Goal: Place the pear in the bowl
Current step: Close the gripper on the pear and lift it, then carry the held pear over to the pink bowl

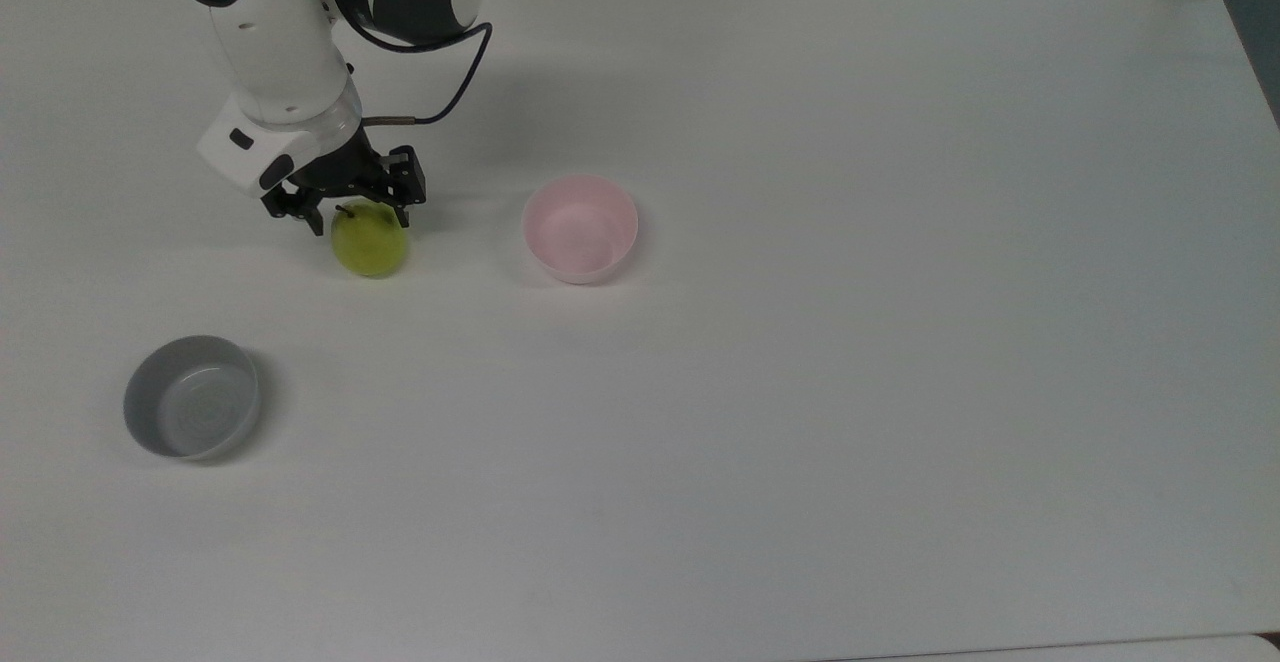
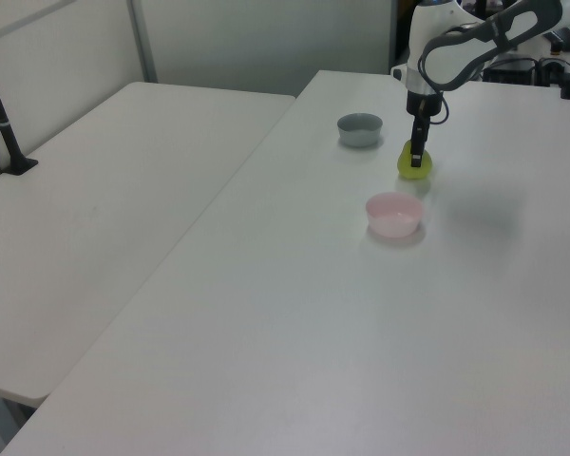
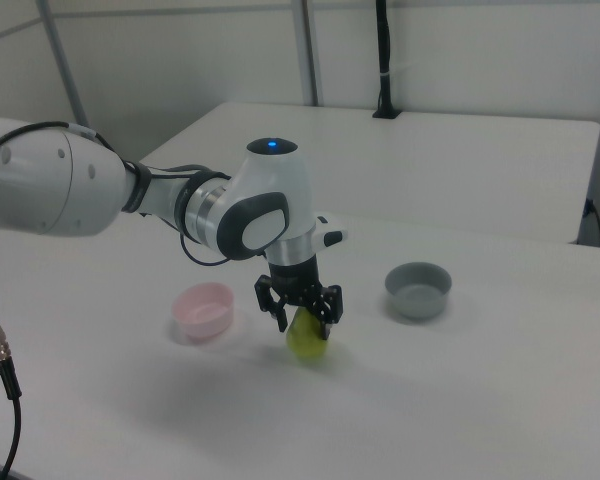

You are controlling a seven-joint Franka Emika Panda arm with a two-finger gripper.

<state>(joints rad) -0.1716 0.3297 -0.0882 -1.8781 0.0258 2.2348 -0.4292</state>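
The yellow-green pear stands on the white table. My gripper is lowered over its top, open, with one black finger on each side of the fruit's upper part. The stem is mostly hidden between the fingers. The pale pink bowl sits empty on the table, a short way to the top view's right of the pear.
A grey bowl stands empty toward the top view's lower left. A second white table adjoins on the left view's left, with a black post on it.
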